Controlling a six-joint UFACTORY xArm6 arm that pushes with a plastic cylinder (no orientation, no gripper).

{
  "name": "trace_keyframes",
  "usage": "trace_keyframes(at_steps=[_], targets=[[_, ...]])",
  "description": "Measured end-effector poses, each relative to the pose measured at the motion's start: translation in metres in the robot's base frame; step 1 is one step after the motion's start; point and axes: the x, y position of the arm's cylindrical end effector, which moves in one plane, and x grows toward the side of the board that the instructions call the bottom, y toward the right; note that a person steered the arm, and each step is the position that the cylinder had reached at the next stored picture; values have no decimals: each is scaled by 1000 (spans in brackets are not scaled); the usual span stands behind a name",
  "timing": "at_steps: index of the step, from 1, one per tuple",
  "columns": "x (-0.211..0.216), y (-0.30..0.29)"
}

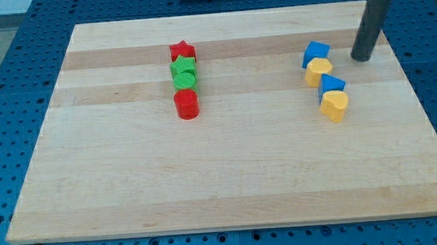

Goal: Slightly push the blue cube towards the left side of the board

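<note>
My tip point(362, 57) rests on the board point(229, 175) near its top right corner. I have no claw to hold apart or together, only this plain dark rod, and it clamps nothing. The rod's upper part runs out of the view's top, so its mount is cut off.

Just to the view's left of my tip, with a narrow gap of bare wood between us, sits the blue cube point(315, 53). It is in the right part of the board, closer to the top edge than the bottom. It is turned at a slant to the board's edges, with one corner toward the view's top; as a cube it has no long axis I can make out.

The cube heads a short column running down and slightly to the view's right: a yellow block point(318, 71) touching it below, then a second blue block point(332, 86), then a yellow heart point(334, 105). Their shapes partly hide each other, so the middle two are hard to name.

Well apart, left of centre, is another column: a red star point(182, 51) at top, a green star point(182, 67), a green cylinder point(185, 80), and a red cylinder point(187, 105). Each overlaps the next in this view.
</note>
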Motion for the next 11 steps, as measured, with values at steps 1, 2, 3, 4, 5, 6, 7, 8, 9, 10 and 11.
trace_keyframes(at_steps=[1, 2, 3, 4, 5, 6, 7, 8, 9, 10, 11], targets=[[0, -15], [0, -39], [0, -55], [0, -60], [0, -60], [0, -55], [-26, -35], [-77, -45], [-103, -123], [-106, -217], [-93, -283]])
